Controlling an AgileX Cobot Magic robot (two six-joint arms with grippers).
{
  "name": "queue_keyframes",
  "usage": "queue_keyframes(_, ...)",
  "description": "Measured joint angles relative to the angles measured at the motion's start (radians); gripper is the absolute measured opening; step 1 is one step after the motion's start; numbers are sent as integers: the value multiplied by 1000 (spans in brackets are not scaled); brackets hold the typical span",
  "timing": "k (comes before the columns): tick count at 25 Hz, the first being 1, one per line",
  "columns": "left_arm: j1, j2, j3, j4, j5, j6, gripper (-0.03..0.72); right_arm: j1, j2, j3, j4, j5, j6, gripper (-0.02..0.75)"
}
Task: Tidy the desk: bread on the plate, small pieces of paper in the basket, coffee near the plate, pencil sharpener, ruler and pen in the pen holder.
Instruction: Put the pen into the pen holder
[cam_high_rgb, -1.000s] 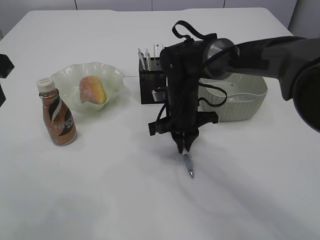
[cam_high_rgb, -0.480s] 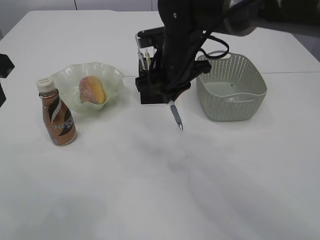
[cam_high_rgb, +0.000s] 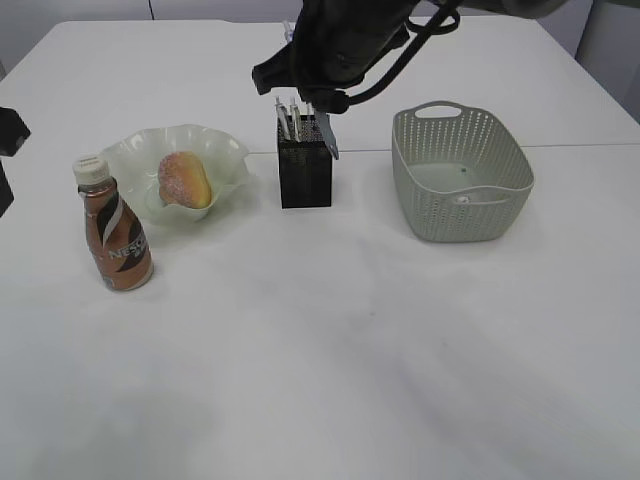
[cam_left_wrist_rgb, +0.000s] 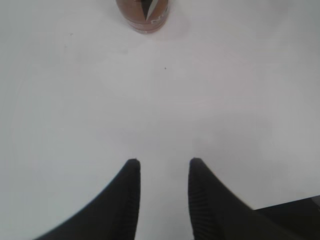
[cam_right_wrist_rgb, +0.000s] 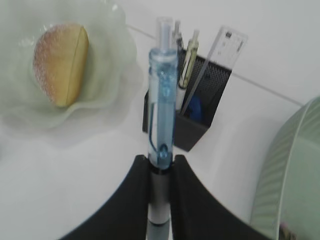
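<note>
Pen (cam_right_wrist_rgb: 163, 95) clamped in right gripper (cam_right_wrist_rgb: 161, 167) above pen holder (cam_high_rgb: 305, 170).

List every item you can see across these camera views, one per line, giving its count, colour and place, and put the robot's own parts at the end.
Table: one, white, under everything.
Plate: one, pale green, wavy rim, left of pen holder.
Bread: one, golden, on the plate.
Coffee bottle: one, brown with white cap, front-left of plate.
Pen holder: one, black mesh, centre.
Ruler: one, clear, in the pen holder.
Pens in the holder: at least two, pale.
Held pen: one, clear blue, above the pen holder.
Basket: one, grey-green, right of pen holder.
Right gripper: black, shut on the held pen.
Left gripper: black, open over bare table.
</note>
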Motion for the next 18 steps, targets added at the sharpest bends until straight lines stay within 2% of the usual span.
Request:
queue_keyframes(8,0,0,0,0,0,0,239,0,-26,16,-105,-263,-14,78)
queue_keyframes(18,0,0,0,2,0,0,239,-72,-92,250,-172,-590,-87,78)
